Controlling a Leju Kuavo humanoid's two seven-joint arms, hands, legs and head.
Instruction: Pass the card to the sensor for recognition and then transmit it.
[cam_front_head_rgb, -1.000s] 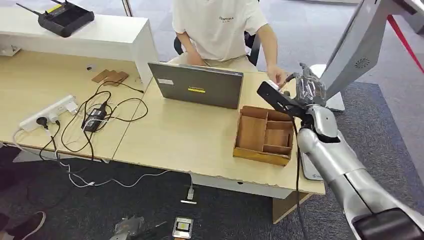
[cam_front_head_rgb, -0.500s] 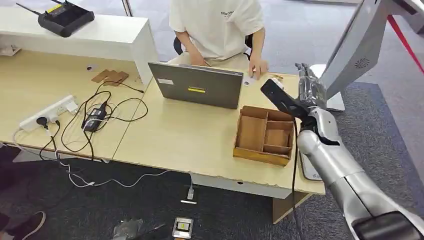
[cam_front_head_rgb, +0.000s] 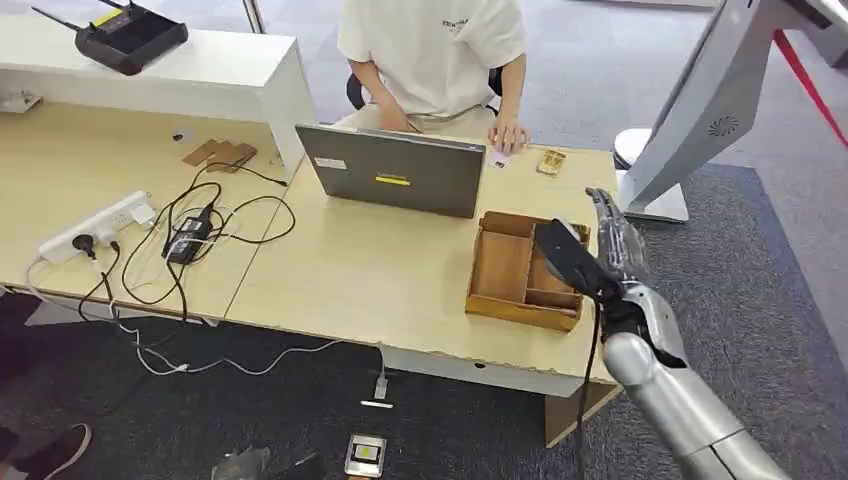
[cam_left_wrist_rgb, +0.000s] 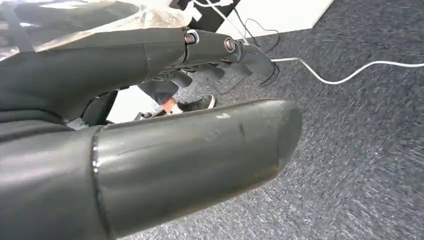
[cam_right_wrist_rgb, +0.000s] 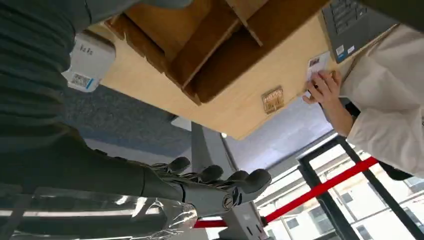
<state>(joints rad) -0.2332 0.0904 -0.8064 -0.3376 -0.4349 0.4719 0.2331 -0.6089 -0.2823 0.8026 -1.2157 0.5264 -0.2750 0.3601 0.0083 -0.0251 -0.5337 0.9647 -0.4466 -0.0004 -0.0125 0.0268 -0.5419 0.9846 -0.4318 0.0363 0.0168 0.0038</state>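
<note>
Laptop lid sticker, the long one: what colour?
Yellow, a narrow strip on the grey laptop lid; head view shows it best.

Pale wood desk (cam_front_head_rgb: 380, 280), brown wooden tray (cam_front_head_rgb: 503, 268), grey laptop (cam_front_head_rgb: 392, 172) with yellow sticker – white card (cam_front_head_rgb: 499, 158) under a person's hand; carpet (cam_front_head_rgb: 780, 260) is seen dark grey, speckled.

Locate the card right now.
Head view: the card lies flat on the desk's far edge under the person's hand, just right of the laptop and left of a small wooden block.
</note>
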